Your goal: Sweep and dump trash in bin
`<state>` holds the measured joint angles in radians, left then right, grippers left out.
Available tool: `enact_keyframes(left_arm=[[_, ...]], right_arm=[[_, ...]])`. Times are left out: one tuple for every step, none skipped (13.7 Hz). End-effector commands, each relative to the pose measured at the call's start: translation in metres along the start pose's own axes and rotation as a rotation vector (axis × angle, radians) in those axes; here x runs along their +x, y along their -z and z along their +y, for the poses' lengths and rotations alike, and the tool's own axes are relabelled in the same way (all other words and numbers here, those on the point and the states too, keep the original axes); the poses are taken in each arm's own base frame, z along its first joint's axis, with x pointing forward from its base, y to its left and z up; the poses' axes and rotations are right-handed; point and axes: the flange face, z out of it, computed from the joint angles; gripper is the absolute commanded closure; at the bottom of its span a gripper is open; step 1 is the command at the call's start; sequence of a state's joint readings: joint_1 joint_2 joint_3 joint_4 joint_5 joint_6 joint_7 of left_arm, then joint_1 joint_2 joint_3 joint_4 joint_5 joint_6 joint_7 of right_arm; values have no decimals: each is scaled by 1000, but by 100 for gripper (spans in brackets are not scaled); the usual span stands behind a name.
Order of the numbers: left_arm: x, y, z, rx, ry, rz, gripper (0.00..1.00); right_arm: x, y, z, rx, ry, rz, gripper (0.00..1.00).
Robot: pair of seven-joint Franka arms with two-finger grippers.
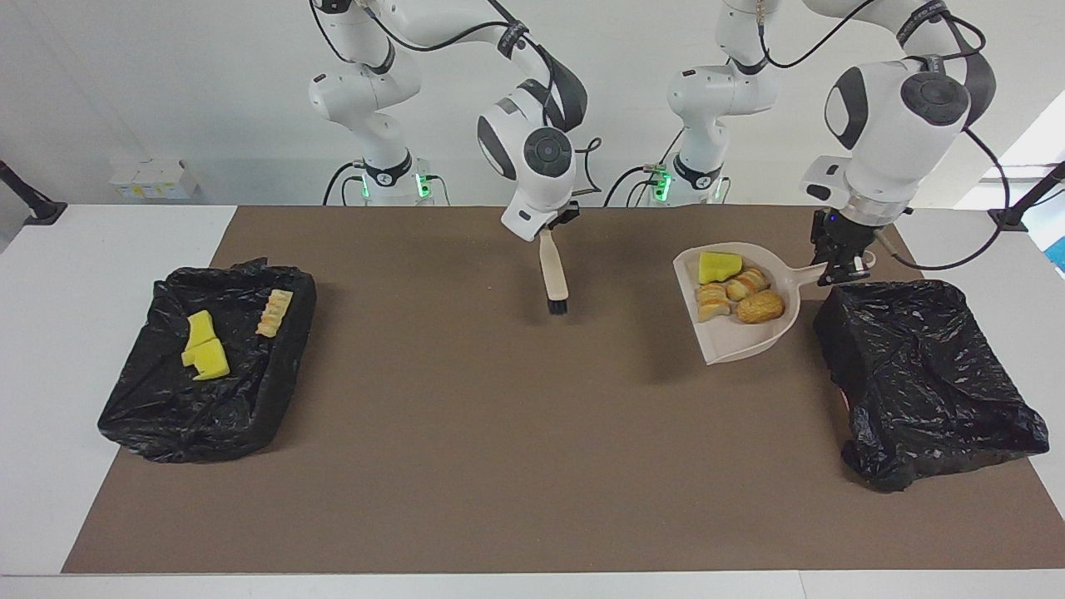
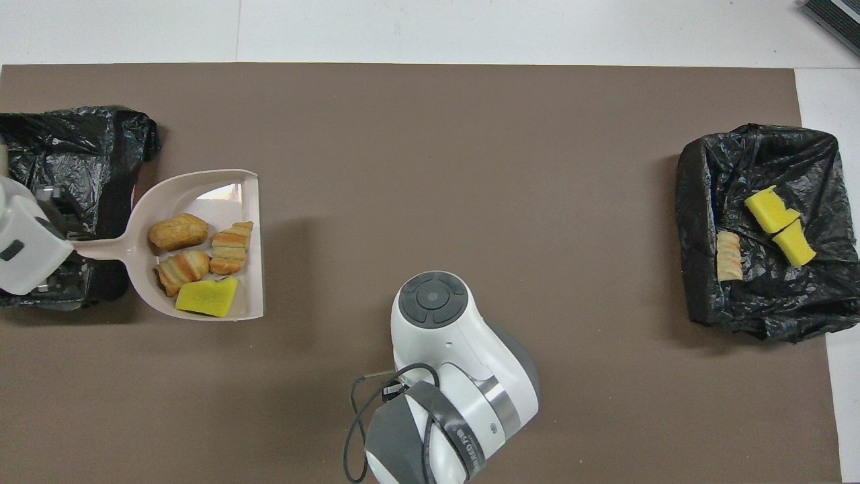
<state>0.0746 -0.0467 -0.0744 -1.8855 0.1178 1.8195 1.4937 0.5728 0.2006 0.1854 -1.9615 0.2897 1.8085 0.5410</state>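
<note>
With three trash pieces [image 1: 208, 345] already in the right-end bin [image 1: 150, 416], the left gripper [image 1: 842, 268], jaws clamped on the dustpan [image 1: 740, 337], carries four more beside the left-end bin [image 1: 932, 383], undumped, while the right gripper [image 1: 556, 226] grips the brush [image 1: 553, 279].

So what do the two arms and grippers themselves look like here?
Both arms are glossy white with dark grey joint covers and round grey caps. Black cables loop along the left arm and right arm, held by dark straps; one strap carries white lettering. Green lights glow at both bases. The left gripper and right gripper are small and black.
</note>
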Motion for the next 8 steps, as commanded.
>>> enact_keyframes(left_arm=[[-48, 28, -10, 37, -22, -10, 100], [-62, 33, -12, 55, -43, -11, 100], [-79, 33, -16, 56, -32, -11, 100], [-95, 34, -17, 58, -3, -12, 100], [-108, 38, -18, 65, 16, -14, 100], [-129, 36, -20, 66, 36, -13, 100], [-151, 39, -22, 78, 56, -8, 100], [-169, 44, -25, 85, 77, -9, 100]], right_arm=[[-13, -28, -12, 12, -61, 21, 100], [-13, -40, -11, 11, -65, 29, 100], [-13, -42, -9, 8, -75, 26, 100], [-12, -39, -8, 8, -78, 20, 85], [-11, -34, -9, -3, -58, 16, 1], [-9, -25, -13, 2, -51, 28, 0], [-3, -14, -12, 17, -56, 45, 0], [5, -1, -7, 35, -67, 61, 0]])
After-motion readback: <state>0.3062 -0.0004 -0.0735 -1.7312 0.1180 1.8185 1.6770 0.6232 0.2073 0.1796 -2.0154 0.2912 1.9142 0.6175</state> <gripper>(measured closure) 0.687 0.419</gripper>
